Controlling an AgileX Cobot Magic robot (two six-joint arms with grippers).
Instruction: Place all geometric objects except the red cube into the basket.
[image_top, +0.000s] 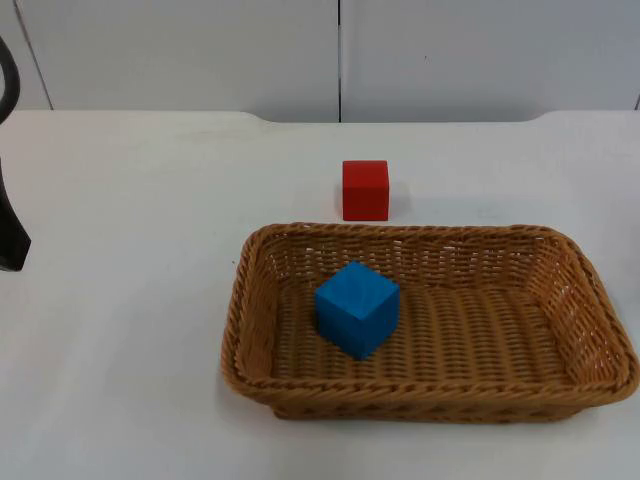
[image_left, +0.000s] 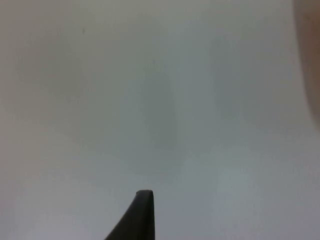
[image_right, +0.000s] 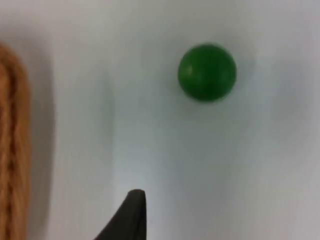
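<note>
A blue cube (image_top: 357, 307) lies inside the woven basket (image_top: 430, 392), towards its left side. Just behind the basket's far rim, the red cube (image_top: 365, 189) stands on the white table. In the right wrist view a green ball (image_right: 207, 73) rests on the table beyond my right gripper (image_right: 131, 216), with the basket's rim (image_right: 11, 150) off to one side of it. My left gripper (image_left: 140, 216) hangs over bare table. The left arm (image_top: 10, 235) stays at the table's far left, well away from the basket.
The grey partition wall (image_top: 340, 55) closes off the back of the table. White table surface stretches to the left of the basket and in front of the left arm. A brownish blur (image_left: 310, 60) edges the left wrist view.
</note>
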